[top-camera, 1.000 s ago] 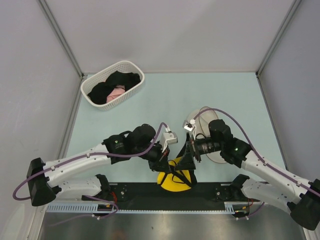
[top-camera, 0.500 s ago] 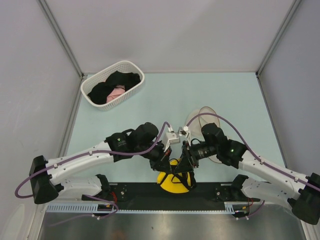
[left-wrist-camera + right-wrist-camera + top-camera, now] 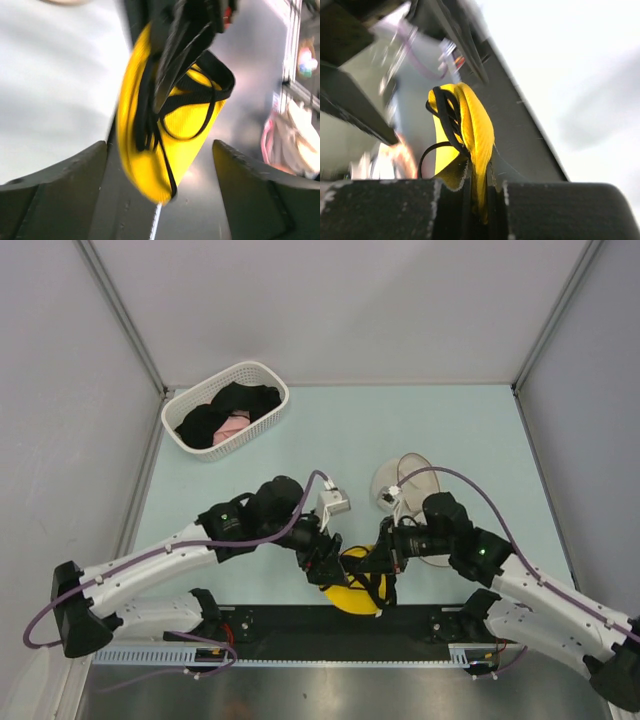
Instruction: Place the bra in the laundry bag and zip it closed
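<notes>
Just 1 bra (image 3: 356,586), 1 bag (image 3: 408,470), 1 basket (image 3: 238,443)

The bra (image 3: 150,175) is matt, finely ribbed cloth.

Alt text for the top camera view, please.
The left gripper and right gripper meet over a yellow bra at the near edge of the table. A mesh laundry bag lies behind the right arm; a white basket of clothes sits far left.
</notes>
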{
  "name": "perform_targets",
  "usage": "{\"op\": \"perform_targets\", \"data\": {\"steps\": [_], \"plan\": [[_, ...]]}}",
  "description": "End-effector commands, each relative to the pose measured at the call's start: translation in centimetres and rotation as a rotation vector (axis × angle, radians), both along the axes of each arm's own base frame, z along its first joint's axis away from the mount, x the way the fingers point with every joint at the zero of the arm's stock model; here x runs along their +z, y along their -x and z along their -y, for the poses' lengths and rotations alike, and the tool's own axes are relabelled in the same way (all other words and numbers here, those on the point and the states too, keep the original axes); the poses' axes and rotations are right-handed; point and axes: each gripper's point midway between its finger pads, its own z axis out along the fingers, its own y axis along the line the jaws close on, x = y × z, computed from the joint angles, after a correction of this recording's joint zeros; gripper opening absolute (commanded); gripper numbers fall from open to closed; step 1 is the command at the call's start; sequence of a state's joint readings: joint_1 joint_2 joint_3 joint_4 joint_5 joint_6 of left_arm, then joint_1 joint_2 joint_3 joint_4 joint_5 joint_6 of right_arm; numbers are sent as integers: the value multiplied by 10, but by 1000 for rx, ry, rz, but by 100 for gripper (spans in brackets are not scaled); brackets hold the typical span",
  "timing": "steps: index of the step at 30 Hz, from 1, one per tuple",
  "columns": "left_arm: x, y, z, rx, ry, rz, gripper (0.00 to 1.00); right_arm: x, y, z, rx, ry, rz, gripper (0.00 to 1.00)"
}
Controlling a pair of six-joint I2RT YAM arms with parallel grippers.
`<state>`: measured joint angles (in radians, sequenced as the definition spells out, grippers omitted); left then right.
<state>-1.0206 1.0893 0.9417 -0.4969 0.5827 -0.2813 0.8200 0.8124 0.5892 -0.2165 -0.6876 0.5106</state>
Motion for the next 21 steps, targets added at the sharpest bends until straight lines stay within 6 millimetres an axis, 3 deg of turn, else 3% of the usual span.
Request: {"op": "perform_targets", "data": {"steps": [1,3,5,6,8,11,12,14,15,16,17,18,19,20,21], "plan": [[35,-57,-1,185,92,84,92,-5,-35,39,-265,102,-37,0],[39,-86,-3,312,82,91,90,-13,-60,64,-419,170,-30,0],[42,-119,-8,440,85,91,86,-14,-68,83,-520,207,-39,0],[54,-131,-3,488,124,81,81,-17,-85,101,-636,230,-38,0],[54,-158,4,565,127,95,79,-17,-96,118,-735,248,-47,0],[61,-194,32,606,131,99,85,-13,-122,151,-944,267,-75,0],[75,-210,42,632,154,123,87,-10,-127,158,-989,268,-75,0],[49,-236,61,670,84,153,88,-3,-140,184,-1120,277,-76,0],[63,-249,72,684,105,198,87,0,-144,194,-1170,280,-77,0],[60,-253,83,685,91,227,86,-1,-148,209,-1239,292,-91,0],[28,-268,95,686,15,244,85,-2,-152,222,-1302,316,-100,0],[44,-278,107,691,43,272,84,-1,-153,235,-1362,330,-110,0],[36,-283,118,682,28,268,84,-3,-155,244,-1408,344,-117,0],[11,-293,129,672,-14,262,84,-3,-156,258,-1474,358,-118,0],[19,-304,138,689,-1,283,83,-5,-158,262,-1492,365,-120,0]]}}
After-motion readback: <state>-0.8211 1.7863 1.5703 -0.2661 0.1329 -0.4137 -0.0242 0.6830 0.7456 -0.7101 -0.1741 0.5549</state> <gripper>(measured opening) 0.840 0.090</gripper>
